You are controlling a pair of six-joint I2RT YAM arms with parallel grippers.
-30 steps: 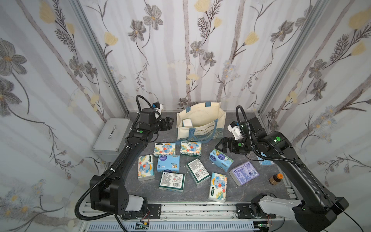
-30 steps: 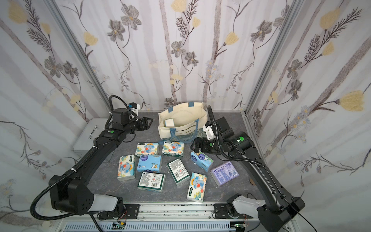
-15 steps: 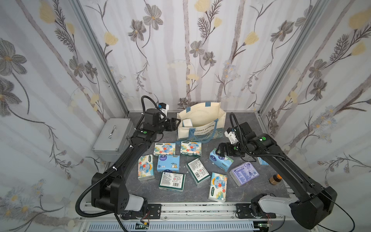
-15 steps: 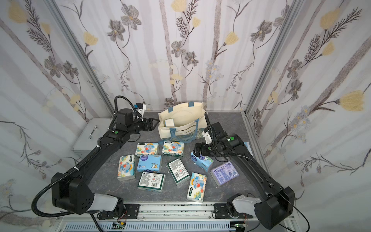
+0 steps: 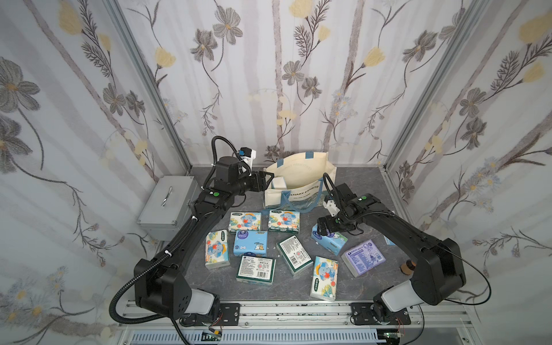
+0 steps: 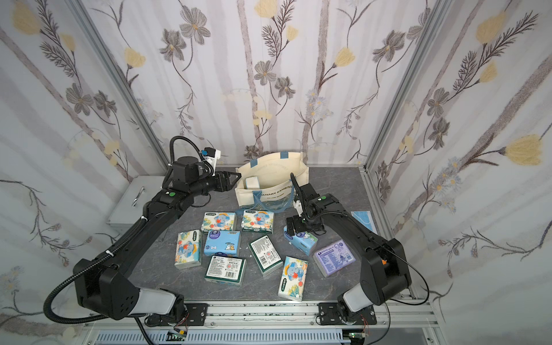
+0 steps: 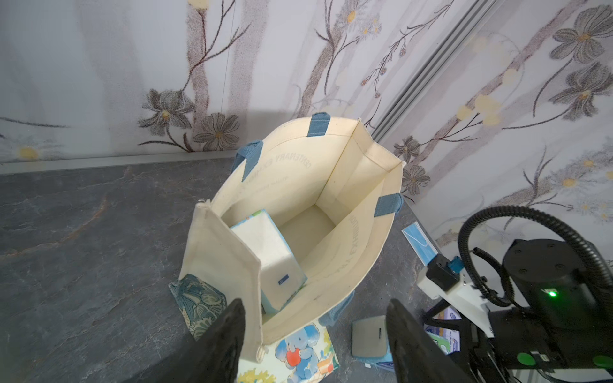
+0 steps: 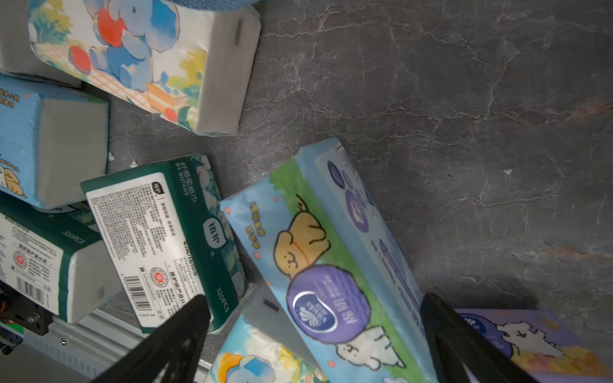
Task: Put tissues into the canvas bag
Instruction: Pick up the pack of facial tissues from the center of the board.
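Currently: canvas bag (image 5: 298,176) upright at upper centre of frame, one pack of tissues (image 7: 268,252) inside. Nine more packs lie on the surface (image 5: 358,177). Left gripper (image 5: 269,181) – spread, empty, at the bag's left rim. Right gripper (image 5: 321,233) – wide apart, astride a light-blue pack (image 5: 331,242), not clamped.

Matt cloth canvas bag (image 7: 335,185); glossy plastic-wrapped tissues (image 8: 331,265).

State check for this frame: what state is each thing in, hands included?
Bag, upright, mouth open.
Pack in bag, leaning against its end wall.
Left hand, open, empty, at the bag's rim.
Blue pack, lying free, not gripped.
Right hand, open, astride the blue pack.
Other packs, lying loose outside the bag.
Case, lid shut.
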